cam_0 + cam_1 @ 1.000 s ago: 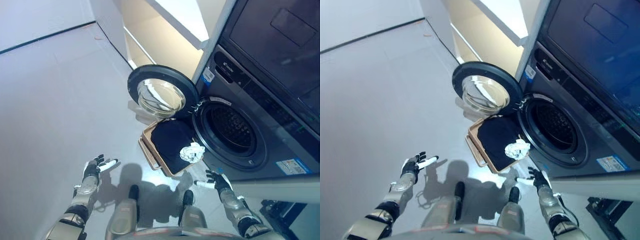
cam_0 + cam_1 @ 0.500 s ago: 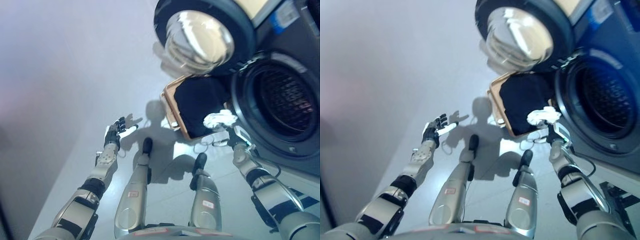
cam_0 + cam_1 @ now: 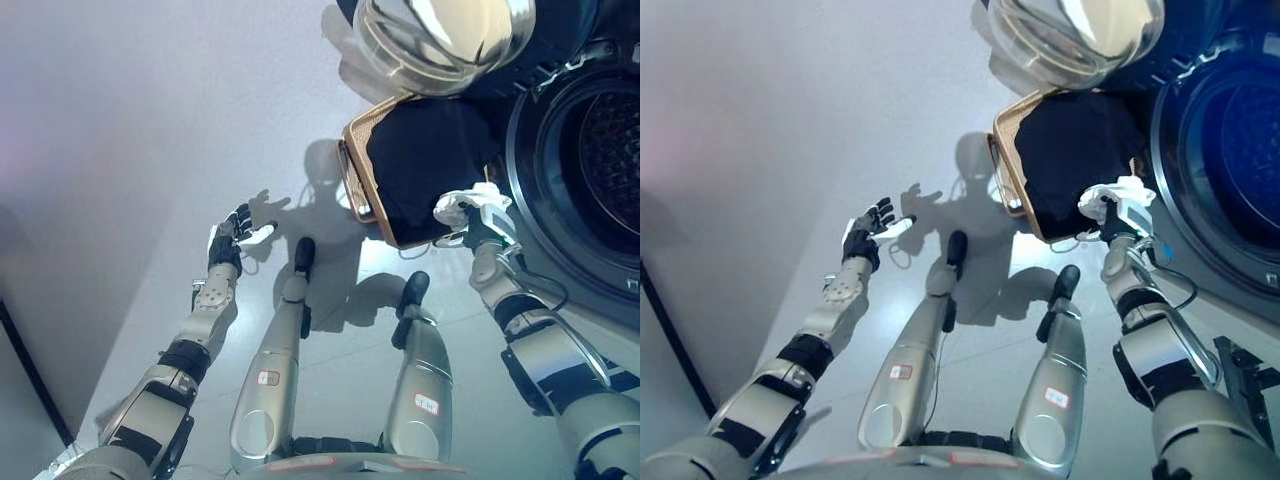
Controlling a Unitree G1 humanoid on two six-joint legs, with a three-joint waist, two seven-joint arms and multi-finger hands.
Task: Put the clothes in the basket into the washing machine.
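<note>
Grey floor [image 3: 120, 150] fills left of frame; camera dipped since half second ago. Right hand [image 3: 478, 222] now at white cloth [image 3: 462, 204] on basket [image 3: 362, 170] near corner, grip cannot tell. Left hand [image 3: 232, 240] open, idle at centre left. Dark clothes [image 3: 425, 160] in basket, beside washing machine [image 3: 590, 150] at right edge. Right eye view shows more drum rim; otherwise same

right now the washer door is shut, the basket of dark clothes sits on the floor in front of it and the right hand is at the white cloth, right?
Not quite: the washer door is swung open, not shut, and the drum opening is exposed, as the left eye view shows. The rest stands: the basket of dark clothes sits on the floor before the machine, and the right hand is at the white cloth.
</note>
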